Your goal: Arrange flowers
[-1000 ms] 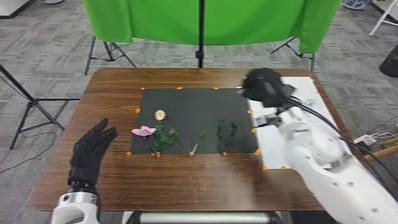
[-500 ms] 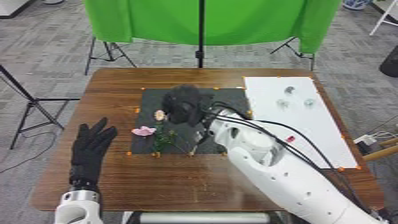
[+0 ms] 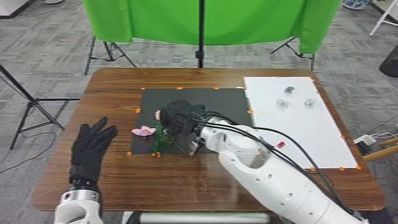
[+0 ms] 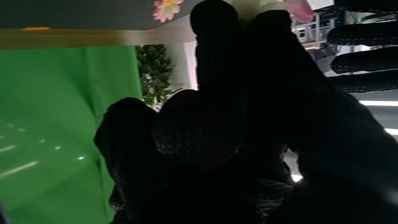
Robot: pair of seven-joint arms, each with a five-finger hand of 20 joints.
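My right hand (image 3: 180,115) is above the dark mat (image 3: 222,97), beside the pale pink flower (image 3: 158,115), which it partly covers. A pink flower (image 3: 143,131) lies at the mat's left, with green stems (image 3: 161,142) near it. In the right wrist view my right hand (image 4: 258,90) has two straight digits with tips apart; beyond them are a pink petal (image 4: 300,9) and, farther off, a pink flower (image 4: 166,10). Whatever lies under my palm is hidden. My left hand (image 3: 91,150) stays over the table's left side, fingers straight; its fingers (image 4: 366,62) also appear in the right wrist view.
Three small clear vessels (image 3: 290,90) stand toward the back of the white board (image 3: 311,135) on the right. A small red item (image 3: 281,144) shows beside my right forearm. Orange markers edge the mat. A green cloth (image 3: 151,22) hangs behind the table.
My right hand has swung left from the white board to over the mat, then moved slightly lower and nearer the flowers. The left hand has shifted only slightly.
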